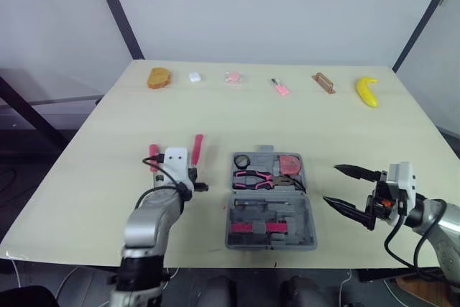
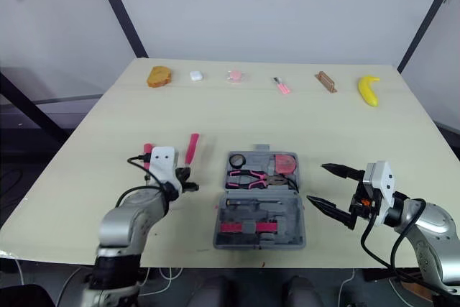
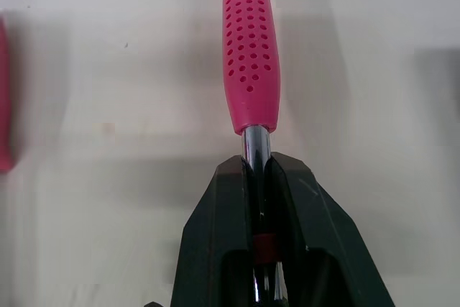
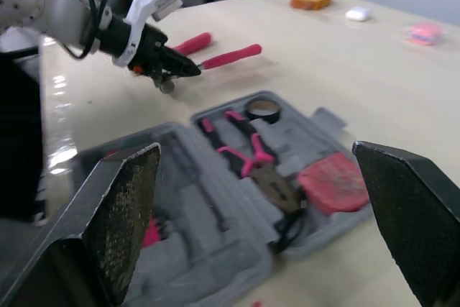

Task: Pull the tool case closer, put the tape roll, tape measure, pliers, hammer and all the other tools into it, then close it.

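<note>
Left gripper (image 1: 198, 186) clamps the hammer (image 1: 198, 147) shaft, handle pointing away from robot; tool case (image 1: 287, 210) sits open just right. Right gripper (image 1: 333, 185) gapes wide, empty.

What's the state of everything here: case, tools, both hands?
tool case: open, lid laid flat
tape roll: in the case
pliers: in the case
tape measure: in the case
hammer: outside the case, gripped by its metal shaft
pink-handled tool: loose, outside the case, beside the hammer
left hand: shut on the hammer
right hand: open, empty, right of the case
</note>
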Controlling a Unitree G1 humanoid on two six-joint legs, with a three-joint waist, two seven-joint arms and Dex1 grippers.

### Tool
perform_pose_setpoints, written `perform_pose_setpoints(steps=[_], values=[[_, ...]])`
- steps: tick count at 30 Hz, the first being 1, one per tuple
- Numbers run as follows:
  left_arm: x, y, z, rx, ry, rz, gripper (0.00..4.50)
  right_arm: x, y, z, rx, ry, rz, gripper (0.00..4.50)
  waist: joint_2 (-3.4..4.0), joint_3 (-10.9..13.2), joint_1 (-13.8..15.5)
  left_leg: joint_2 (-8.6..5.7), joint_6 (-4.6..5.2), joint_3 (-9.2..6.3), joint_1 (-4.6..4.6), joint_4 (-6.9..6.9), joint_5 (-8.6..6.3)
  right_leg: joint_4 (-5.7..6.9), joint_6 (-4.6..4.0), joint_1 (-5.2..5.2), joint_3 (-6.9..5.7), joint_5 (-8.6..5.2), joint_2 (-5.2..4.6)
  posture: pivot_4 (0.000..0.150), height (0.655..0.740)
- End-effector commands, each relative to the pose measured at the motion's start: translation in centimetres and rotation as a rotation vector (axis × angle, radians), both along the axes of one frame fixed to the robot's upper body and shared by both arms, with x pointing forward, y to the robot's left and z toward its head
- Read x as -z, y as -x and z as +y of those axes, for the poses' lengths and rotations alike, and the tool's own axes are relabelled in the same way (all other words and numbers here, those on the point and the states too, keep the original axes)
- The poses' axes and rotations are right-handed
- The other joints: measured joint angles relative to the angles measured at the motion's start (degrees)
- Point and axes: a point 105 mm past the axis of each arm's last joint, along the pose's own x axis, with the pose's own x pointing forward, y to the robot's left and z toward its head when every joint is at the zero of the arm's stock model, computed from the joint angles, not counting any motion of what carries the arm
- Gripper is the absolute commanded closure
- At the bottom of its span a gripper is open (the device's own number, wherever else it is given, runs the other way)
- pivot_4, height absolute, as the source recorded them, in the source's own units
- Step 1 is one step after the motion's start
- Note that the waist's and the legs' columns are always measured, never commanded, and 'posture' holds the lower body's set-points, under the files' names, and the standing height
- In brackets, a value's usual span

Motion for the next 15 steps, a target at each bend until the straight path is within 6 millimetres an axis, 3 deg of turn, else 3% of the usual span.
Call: perform_pose_setpoints(steps=[1,4,9,15], values=[[-1.7,1.6,-0.2,0.061,-0.053,-0.033,4.48,-1.2,1.0,0.9,-0.113,0.027,-0.048,0.00,0.00,0.02,0.13,0.00,0.01,0.00,0.01,0.00,-0.01,0.00,0.00,0.00,0.00,0.00,0.00,0.150,0.7400],[-0.9,3.7,0.0,0.065,-0.067,0.015,4.48,-1.7,1.9,1.4,-0.214,0.049,-0.043,0.00,0.01,0.01,0.38,0.00,0.04,-0.02,0.01,0.02,-0.02,0.02,0.00,0.01,-0.02,0.00,-0.02,0.150,0.7400],[-0.3,5.6,-0.2,0.038,-0.034,0.049,4.48,-2.4,2.0,1.8,-0.271,0.077,-0.053,0.00,-0.03,0.03,0.40,-0.01,0.04,-0.07,0.00,0.03,-0.02,0.02,-0.01,0.02,-0.08,0.00,-0.04,0.150,0.7400],[0.2,6.4,-0.7,0.024,-0.008,0.065,4.48,-2.7,1.9,2.3,-0.282,0.075,-0.064,0.00,-0.03,0.03,0.39,-0.01,0.05,-0.08,0.01,0.02,-0.02,0.02,-0.02,0.02,-0.07,0.00,-0.03,0.150,0.7400]])
